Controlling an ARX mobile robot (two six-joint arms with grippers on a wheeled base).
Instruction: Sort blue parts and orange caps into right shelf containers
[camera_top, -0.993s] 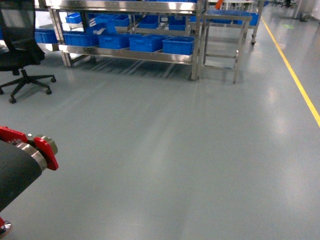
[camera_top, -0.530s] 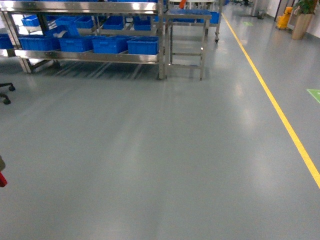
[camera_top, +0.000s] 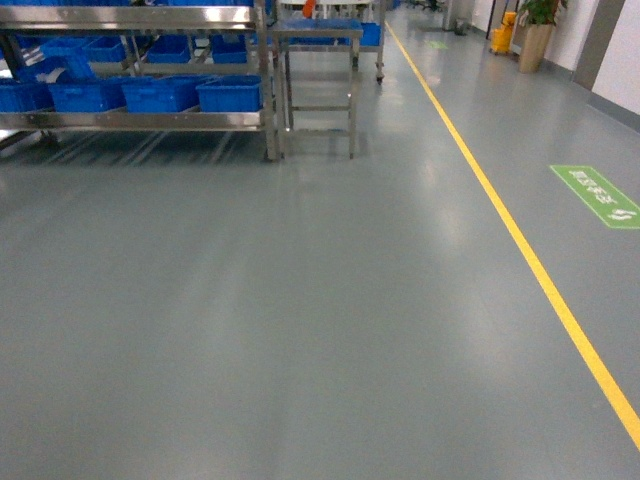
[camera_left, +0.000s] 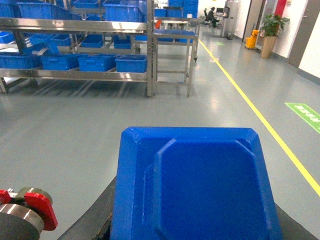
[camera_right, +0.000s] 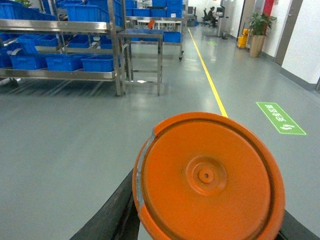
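Note:
A blue part (camera_left: 195, 185), blocky with bevelled corners, fills the lower left wrist view, and my left gripper (camera_left: 195, 231) is shut on it, dark fingers (camera_left: 95, 217) showing at its sides. In the right wrist view a round orange cap (camera_right: 207, 177) faces the camera, with my right gripper (camera_right: 205, 227) shut on it. Blue crates, the shelf containers (camera_top: 228, 94), sit in a row on a steel rack (camera_top: 140, 120) at the far upper left. Neither gripper shows in the head view.
A small steel table (camera_top: 318, 60) stands right of the rack. A yellow floor line (camera_top: 520, 250) runs along the right, with a green floor sign (camera_top: 600, 195) beyond it. A potted plant (camera_top: 535, 35) and a yellow bucket (camera_top: 503, 35) stand far back.
The head view has swung right: the rack slid to the left edge, the office chair and the red-and-black arm left the frame, and the green sign came in.

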